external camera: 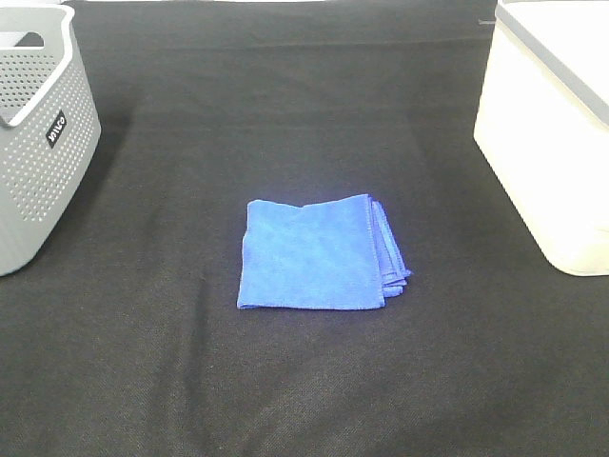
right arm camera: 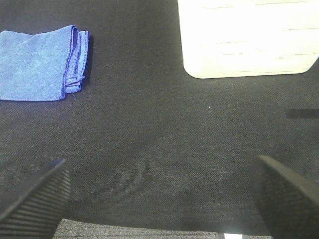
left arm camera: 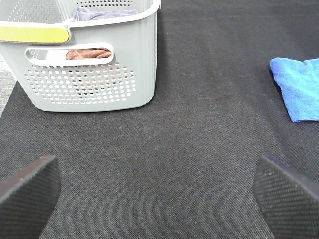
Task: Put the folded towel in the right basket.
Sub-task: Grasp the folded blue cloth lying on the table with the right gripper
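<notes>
A folded blue towel (external camera: pixel 319 253) lies flat in the middle of the black cloth. It also shows in the left wrist view (left arm camera: pixel 298 88) and in the right wrist view (right arm camera: pixel 42 62). The white right basket (external camera: pixel 550 124) stands at the right edge; its side shows in the right wrist view (right arm camera: pixel 246 37). My left gripper (left arm camera: pixel 154 191) is open and empty, hanging over bare cloth well apart from the towel. My right gripper (right arm camera: pixel 159 196) is open and empty, over bare cloth between towel and white basket. Neither arm shows in the high view.
A grey perforated basket (external camera: pixel 33 133) stands at the left edge; in the left wrist view (left arm camera: pixel 89 55) it holds brown and grey cloths. The black cloth (external camera: pixel 304 381) covers the table.
</notes>
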